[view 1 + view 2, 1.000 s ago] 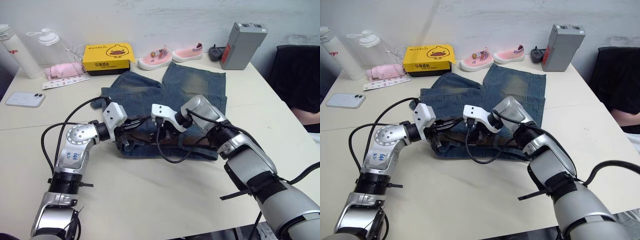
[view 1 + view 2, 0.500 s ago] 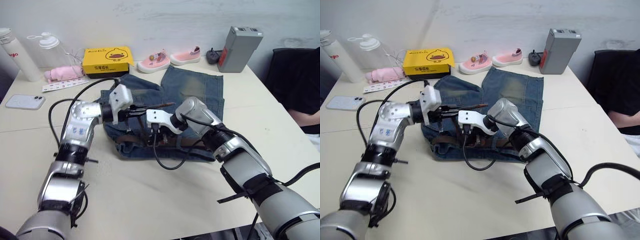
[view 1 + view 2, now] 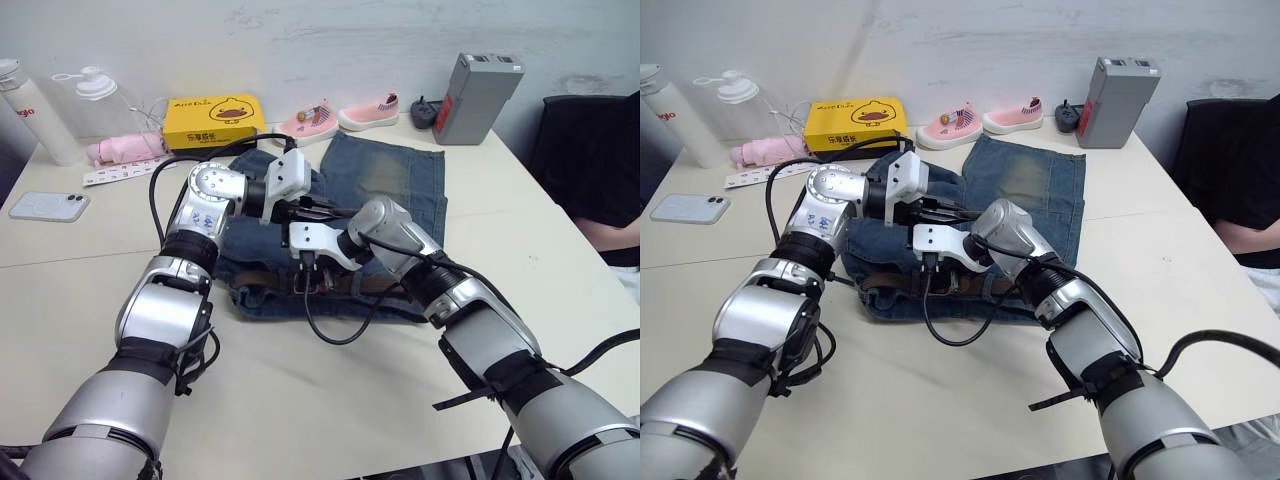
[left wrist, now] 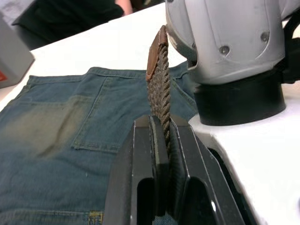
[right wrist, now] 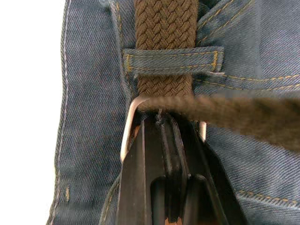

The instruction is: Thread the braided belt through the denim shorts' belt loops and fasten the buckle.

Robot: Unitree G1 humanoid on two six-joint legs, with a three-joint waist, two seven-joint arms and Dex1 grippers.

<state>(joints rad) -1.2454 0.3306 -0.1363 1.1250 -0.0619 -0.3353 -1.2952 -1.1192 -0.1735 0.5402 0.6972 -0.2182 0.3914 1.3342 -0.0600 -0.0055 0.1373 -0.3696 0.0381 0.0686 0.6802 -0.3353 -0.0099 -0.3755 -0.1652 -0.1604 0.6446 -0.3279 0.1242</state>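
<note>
1. The denim shorts [image 3: 400, 185] lie flat on the desk [image 3: 300, 400], waistband toward the robot and the legs pointing toward the far wall.
2. The braided belt [image 5: 164, 23] runs along the waistband of the shorts and passes under one of the belt loops [image 5: 171, 61], as the right wrist view shows.
3. Just past that loop, the silver buckle [image 5: 129, 126] lies on the denim, and a free stretch of the belt crosses in front of it.
4. The right gripper [image 5: 164, 123] is down on the waistband at the buckle; its fingers are pressed close together around the buckle's middle, and they appear to be pinching it.
5. The left gripper [image 4: 161, 123] is raised above the shorts, beyond the right gripper; its fingers are clamped on the belt's tail.
6. The belt's tip [image 4: 157, 51], capped in smooth brown, stands up out of those fingers, with the right arm's grey housing just beside it.
7. Beyond the shorts, at the far edge of the desk, a yellow box [image 3: 213, 117] with a duck picture and a pair of pink shoes [image 3: 345, 112] sit side by side.
8. A grey box-shaped device [image 3: 475, 85] stands to the right of the shoes.
9. To the left of the shorts, well apart from them, a white phone [image 3: 48, 206] lies on the desk, with two white bottles [image 3: 60, 105] behind it.
</note>
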